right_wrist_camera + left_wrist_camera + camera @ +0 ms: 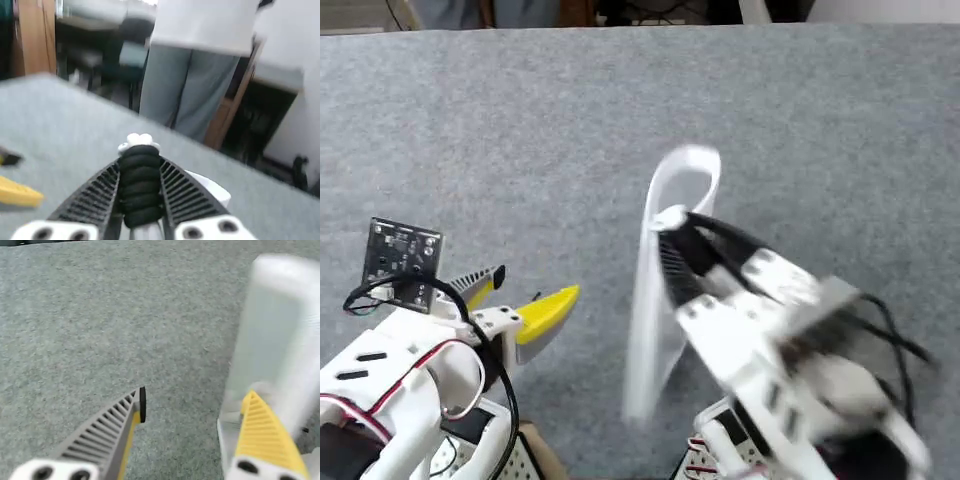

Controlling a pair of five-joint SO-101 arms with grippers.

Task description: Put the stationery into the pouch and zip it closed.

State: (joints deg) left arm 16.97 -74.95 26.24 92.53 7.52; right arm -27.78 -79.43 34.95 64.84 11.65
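Observation:
A white translucent pouch (655, 300) stands on its long edge in the middle of the table, blurred, its rounded end (690, 165) toward the far side. My right gripper (670, 235) is pressed against its upper edge and is shut. Whether the pouch is pinched I cannot tell; a part of the pouch (212, 187) lies just past the right gripper (140, 165). My left gripper (525, 288) stands open low over the table, left of the pouch. From the left wrist, the pouch (280, 340) rises beside the yellow finger (257, 430) of the left gripper (196, 400).
Grey felt (520, 110) covers the table, bare to the left and far side. The left arm's camera board (402, 262) juts up at the near left. The left gripper's yellow fingertip (17, 192) also appears in the right wrist view. Furniture stands beyond the far table edge.

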